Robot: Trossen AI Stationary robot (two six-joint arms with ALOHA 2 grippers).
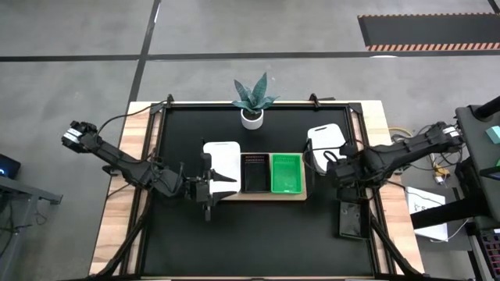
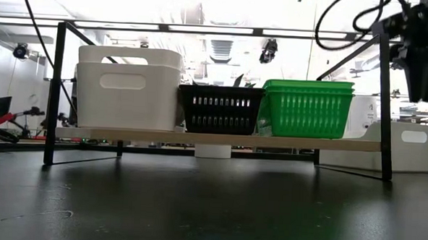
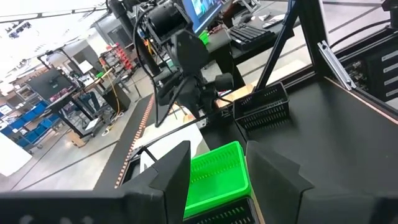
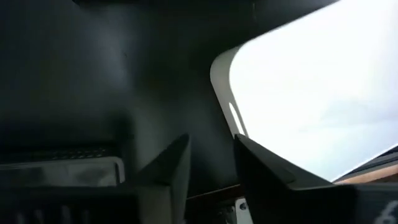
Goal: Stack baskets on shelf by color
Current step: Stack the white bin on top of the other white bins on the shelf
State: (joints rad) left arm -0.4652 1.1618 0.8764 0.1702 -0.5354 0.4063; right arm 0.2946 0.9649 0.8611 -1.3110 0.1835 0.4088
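Note:
The wooden shelf (image 1: 269, 195) carries a white basket (image 1: 222, 160) at its left, a black basket (image 1: 255, 172) in the middle and a green basket (image 1: 286, 173) at its right. In the low view the white stack (image 2: 128, 87), the black basket (image 2: 220, 109) and the green one (image 2: 307, 108) stand side by side on the board (image 2: 220, 140). Another white basket (image 1: 324, 144) rests on the mat to the right of the shelf. My left gripper (image 1: 211, 186) is open and empty above the shelf's near left corner. My right gripper (image 1: 332, 167) is open, above that white basket's near left corner (image 4: 224, 74).
A white plant pot (image 1: 251, 117) stands behind the shelf. A black basket (image 1: 349, 221) lies on the mat at the near right and also shows in the left wrist view (image 3: 262, 109). A black metal frame (image 2: 56, 91) stands around the shelf.

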